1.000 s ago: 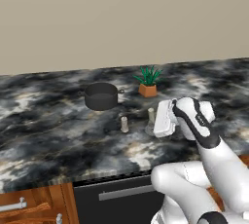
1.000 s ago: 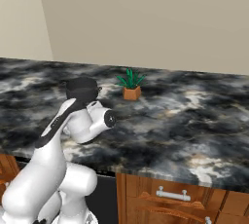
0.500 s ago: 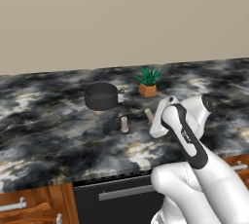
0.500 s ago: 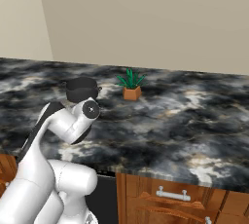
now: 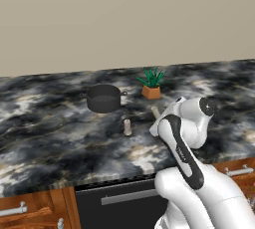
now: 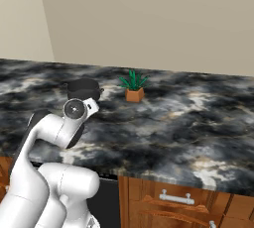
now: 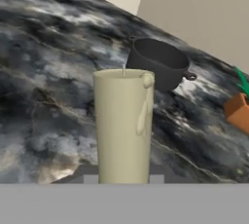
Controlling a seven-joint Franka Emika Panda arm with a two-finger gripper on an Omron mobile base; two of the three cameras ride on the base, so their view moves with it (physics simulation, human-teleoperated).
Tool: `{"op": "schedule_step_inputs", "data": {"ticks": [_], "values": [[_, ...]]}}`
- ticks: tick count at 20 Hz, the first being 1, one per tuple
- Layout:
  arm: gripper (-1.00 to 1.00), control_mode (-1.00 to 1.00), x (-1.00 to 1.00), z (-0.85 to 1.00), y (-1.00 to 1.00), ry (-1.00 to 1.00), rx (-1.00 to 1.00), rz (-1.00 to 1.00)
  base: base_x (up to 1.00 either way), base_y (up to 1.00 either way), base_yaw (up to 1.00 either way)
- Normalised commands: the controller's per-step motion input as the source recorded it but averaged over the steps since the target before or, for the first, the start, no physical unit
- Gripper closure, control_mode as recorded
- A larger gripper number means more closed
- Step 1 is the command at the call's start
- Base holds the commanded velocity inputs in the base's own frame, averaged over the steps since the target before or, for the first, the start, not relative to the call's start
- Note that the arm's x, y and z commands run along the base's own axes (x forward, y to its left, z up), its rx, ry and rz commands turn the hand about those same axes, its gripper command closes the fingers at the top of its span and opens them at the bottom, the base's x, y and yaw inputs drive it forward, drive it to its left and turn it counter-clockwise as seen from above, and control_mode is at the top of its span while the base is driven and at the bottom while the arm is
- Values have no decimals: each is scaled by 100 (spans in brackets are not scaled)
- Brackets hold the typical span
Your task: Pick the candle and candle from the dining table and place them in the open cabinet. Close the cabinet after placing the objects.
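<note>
One black pot [image 5: 103, 98] stands at the left of the table [image 5: 45, 138], handle toward the plant. One stubby candle [image 5: 127, 127] stands upright just in front of the pot, long axis vertical, alone on the marbled top. One potted plant [image 5: 151, 83] in an orange pot sits to the right, near the back. One cream stick candle [image 7: 123, 126] stands between the jaws in the hand view, which are clamped on it near its base; its wick end points up in that view, with wax drips down its side. From the left base view its tip [image 5: 155, 112] pokes out past the arm, tilted
</note>
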Motion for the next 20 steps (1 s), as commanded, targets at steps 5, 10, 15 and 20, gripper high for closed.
{"op": "schedule_step_inputs", "data": {"ticks": [5,10,15,20], "values": [[100,-100,-19,-2,-7,0,4,-42,0,0,0],[100,-100,-21,-7,-2,-1,10,-43,0,0,0],[100,-100,-13,0,-6,-11,9,-33,0,0,0],[100,-100,-10,0,-12,-16,1,-21,0,0,0]]}}
